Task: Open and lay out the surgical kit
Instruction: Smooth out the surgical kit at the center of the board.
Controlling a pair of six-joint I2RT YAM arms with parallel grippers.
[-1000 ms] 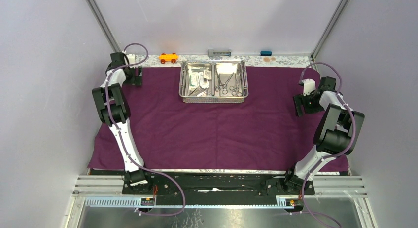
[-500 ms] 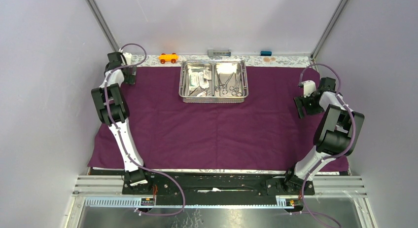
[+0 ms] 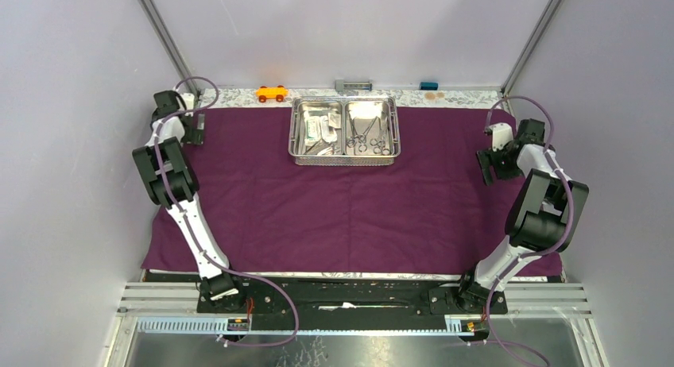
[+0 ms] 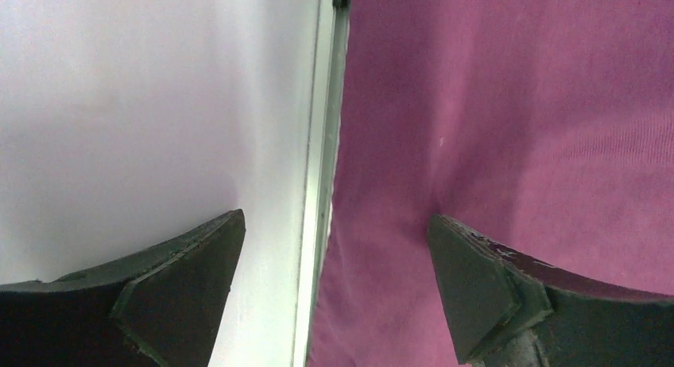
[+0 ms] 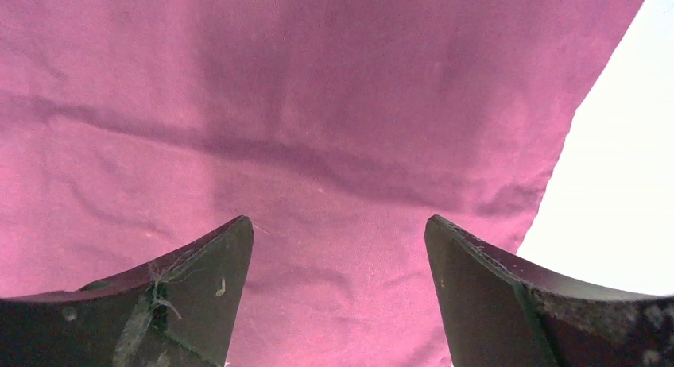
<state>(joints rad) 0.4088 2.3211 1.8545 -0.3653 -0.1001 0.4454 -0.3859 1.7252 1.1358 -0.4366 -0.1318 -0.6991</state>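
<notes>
The dark purple cloth wrap (image 3: 350, 200) lies spread flat, its long axis left to right. At its far middle the shiny two-compartment rectangular steel tray (image 3: 346, 160) lies the same way: small sealed packets (image 3: 315, 125) in the left compartment, ring-handled forceps (image 3: 371, 137) in the right. A small orange toy car (image 3: 271, 93) stands just beyond. The left gripper (image 4: 335, 218) and the right gripper (image 5: 338, 220) gape empty over the cloth's side edges.

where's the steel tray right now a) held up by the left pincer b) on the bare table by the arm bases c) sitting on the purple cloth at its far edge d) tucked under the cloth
c: the tray rests in plain sight on top of the spread purple cloth, at the middle of its far edge, with nothing holding it.
</notes>
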